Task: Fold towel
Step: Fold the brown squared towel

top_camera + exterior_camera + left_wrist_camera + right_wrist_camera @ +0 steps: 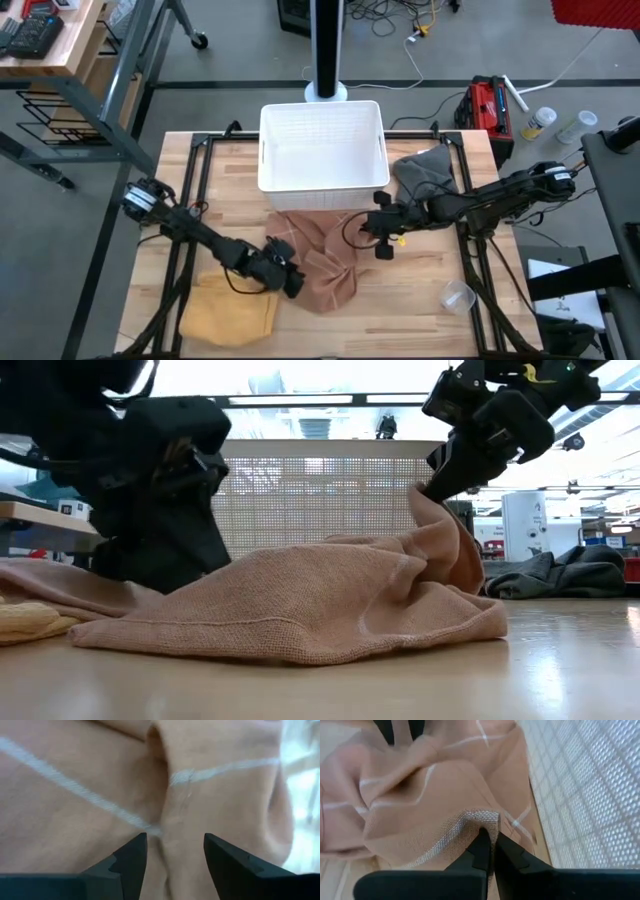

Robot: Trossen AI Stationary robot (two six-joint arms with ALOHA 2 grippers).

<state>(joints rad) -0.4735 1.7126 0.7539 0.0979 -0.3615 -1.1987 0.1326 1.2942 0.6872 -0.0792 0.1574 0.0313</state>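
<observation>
Pink towel [320, 262], one, pinched by right gripper [383, 232], left gripper [283, 272] seemingly open.

white basket [322, 145] hard against the towel's [325, 260] far edge; bare wood [420, 300] on its near right.

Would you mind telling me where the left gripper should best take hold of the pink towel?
Probably the raised fold of the pink towel straight ahead of the open left gripper: it stands up as a ridge, so the fingers could straddle it from above. The right gripper already pinches a hemmed corner.
</observation>
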